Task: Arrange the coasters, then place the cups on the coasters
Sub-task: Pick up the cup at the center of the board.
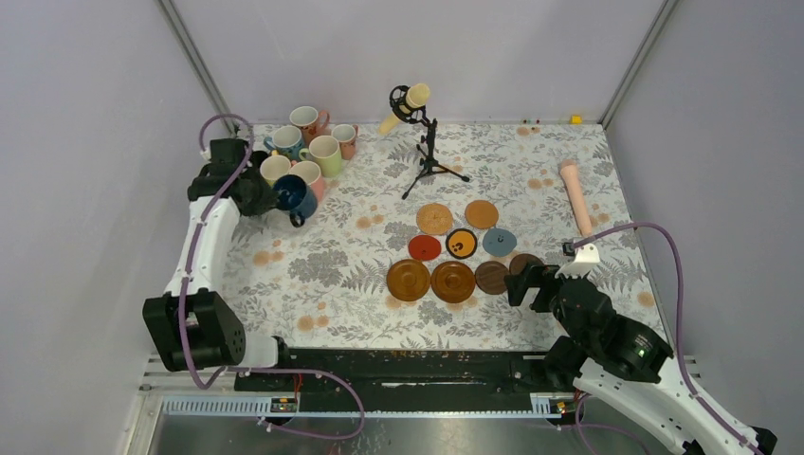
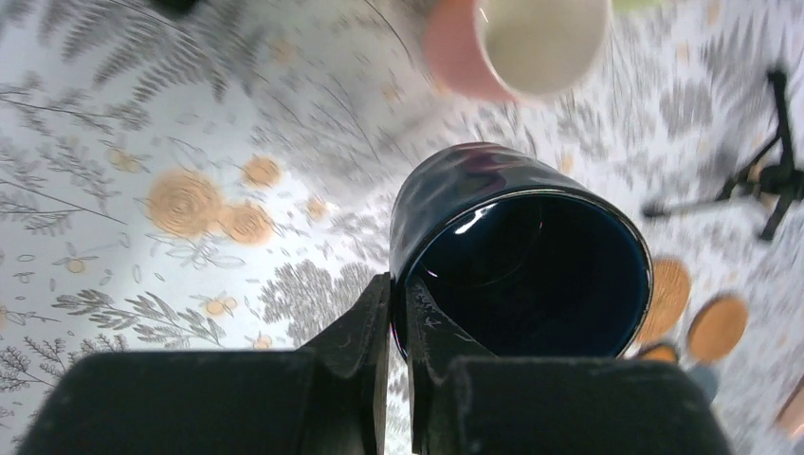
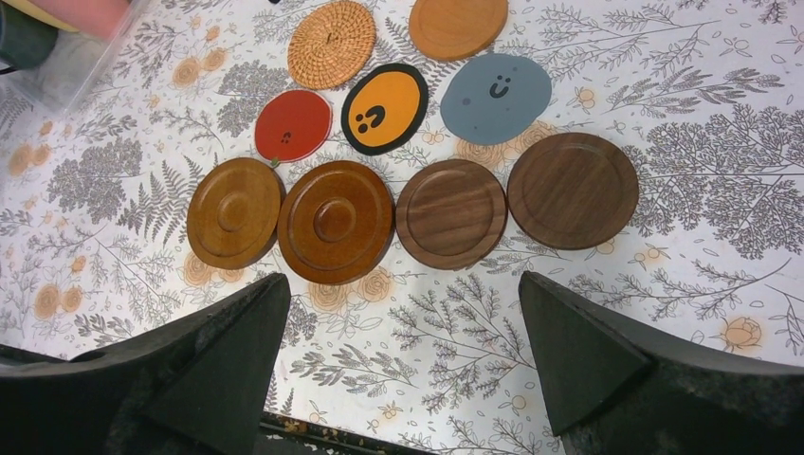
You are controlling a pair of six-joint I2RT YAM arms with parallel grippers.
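Observation:
My left gripper point(image 1: 278, 194) point(image 2: 398, 289) is shut on the rim of a navy cup point(image 1: 296, 196) point(image 2: 521, 256), one finger inside and one outside. This cup sits at the near edge of a cluster of cups point(image 1: 308, 147) at the back left. A pink cup point(image 2: 512, 43) stands just beyond it. Several coasters lie mid-table: woven cork point(image 3: 332, 43), tan point(image 3: 458, 24), red point(image 3: 293, 125), black-rimmed orange point(image 3: 384, 107), grey-blue point(image 3: 495, 98), and a row of brown wooden ones point(image 3: 335, 221) point(image 1: 452, 282). My right gripper point(image 1: 520, 280) point(image 3: 403, 284) hangs open, holding nothing, just near of that row.
A cream microphone on a black tripod stand point(image 1: 422, 133) stands behind the coasters. A pink cylindrical handle point(image 1: 575, 194) lies at the right. A small yellow item point(image 1: 575, 119) sits at the back wall. Pale walls close in the table on three sides.

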